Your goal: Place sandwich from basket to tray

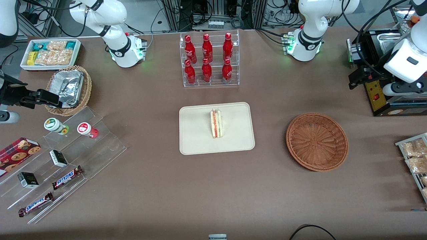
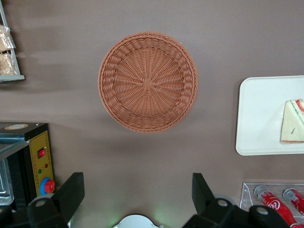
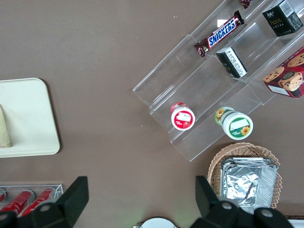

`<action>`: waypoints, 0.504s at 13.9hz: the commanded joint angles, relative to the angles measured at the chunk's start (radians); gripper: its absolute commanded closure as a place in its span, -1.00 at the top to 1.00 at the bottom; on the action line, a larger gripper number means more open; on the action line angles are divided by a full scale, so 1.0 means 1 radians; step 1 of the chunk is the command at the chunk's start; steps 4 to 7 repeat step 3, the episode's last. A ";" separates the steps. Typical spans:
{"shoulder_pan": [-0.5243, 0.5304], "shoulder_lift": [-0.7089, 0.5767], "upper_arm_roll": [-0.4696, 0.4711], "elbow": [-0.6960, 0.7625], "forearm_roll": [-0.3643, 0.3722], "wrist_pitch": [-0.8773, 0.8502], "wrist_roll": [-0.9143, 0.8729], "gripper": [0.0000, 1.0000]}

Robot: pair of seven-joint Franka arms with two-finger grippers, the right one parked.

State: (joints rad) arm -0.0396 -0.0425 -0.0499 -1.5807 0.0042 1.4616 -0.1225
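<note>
The sandwich [image 1: 217, 124], a pale wedge with red-orange and green layers, lies on its side in the middle of the cream tray [image 1: 196, 140]. It also shows on the tray [image 2: 259, 114] in the left wrist view [image 2: 293, 122]. The round reddish-brown basket [image 1: 317, 141] stands empty on the table beside the tray, toward the working arm's end, and shows empty in the left wrist view too [image 2: 148, 81]. My left gripper [image 1: 358, 79] is raised high over the table, farther from the front camera than the basket. It is open and empty [image 2: 137, 183].
A clear rack of red bottles [image 1: 209, 60] stands farther from the camera than the tray. A black box with a red button [image 1: 377, 96] sits under my gripper. A wire rack of snack packets [image 1: 415, 156] is at the working arm's end. Stepped acrylic shelves [image 1: 60, 160] lie toward the parked arm's end.
</note>
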 commanded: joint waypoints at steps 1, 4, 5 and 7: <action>0.027 0.021 -0.004 0.030 0.003 -0.010 0.021 1.00; 0.026 0.021 0.008 0.031 0.003 -0.010 0.023 1.00; 0.026 0.021 0.008 0.031 0.003 -0.010 0.023 1.00; 0.026 0.021 0.008 0.031 0.003 -0.010 0.023 1.00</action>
